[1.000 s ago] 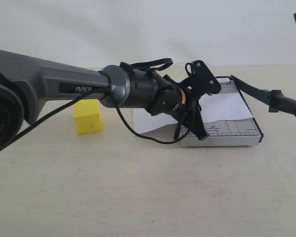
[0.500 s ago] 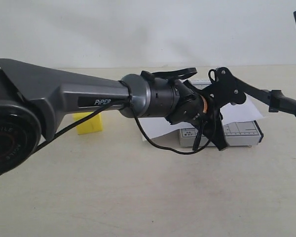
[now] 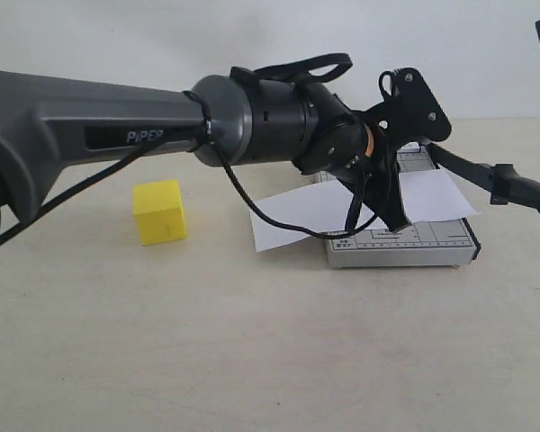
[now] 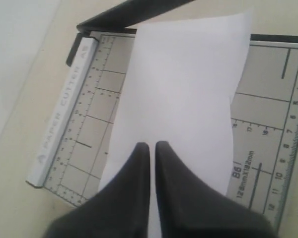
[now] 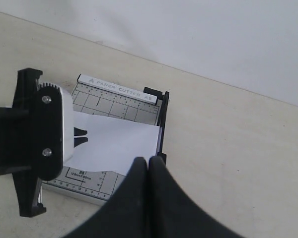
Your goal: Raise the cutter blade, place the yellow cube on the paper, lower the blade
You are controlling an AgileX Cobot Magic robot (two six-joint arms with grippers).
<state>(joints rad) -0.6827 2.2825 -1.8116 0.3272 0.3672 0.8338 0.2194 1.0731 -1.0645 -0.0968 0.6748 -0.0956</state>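
The yellow cube (image 3: 159, 211) sits on the table, left of the grey cutter board (image 3: 423, 243). The white paper (image 3: 436, 196) lies across the board, overhanging it on the left. The cutter blade (image 3: 486, 174) is raised off the board, its thick handle (image 3: 525, 192) out to the right. My left gripper (image 3: 399, 222) reaches across from the left and hangs just over the paper (image 4: 184, 84), shut and empty (image 4: 152, 146). My right gripper (image 5: 149, 161) is shut too, holding nothing, off the blade side of the board (image 5: 104, 101).
The left arm's long grey forearm (image 3: 99, 126) spans the scene above the cube, with a black cable (image 3: 252, 211) drooping onto the paper. The left wrist mount (image 5: 35, 139) shows over the board. A pale wall stands behind the table.
The left arm has swung right and lifted a little, bringing its shut gripper over the paper on the board. The cube, half hidden a moment ago, shows fully again. The blade stays raised.
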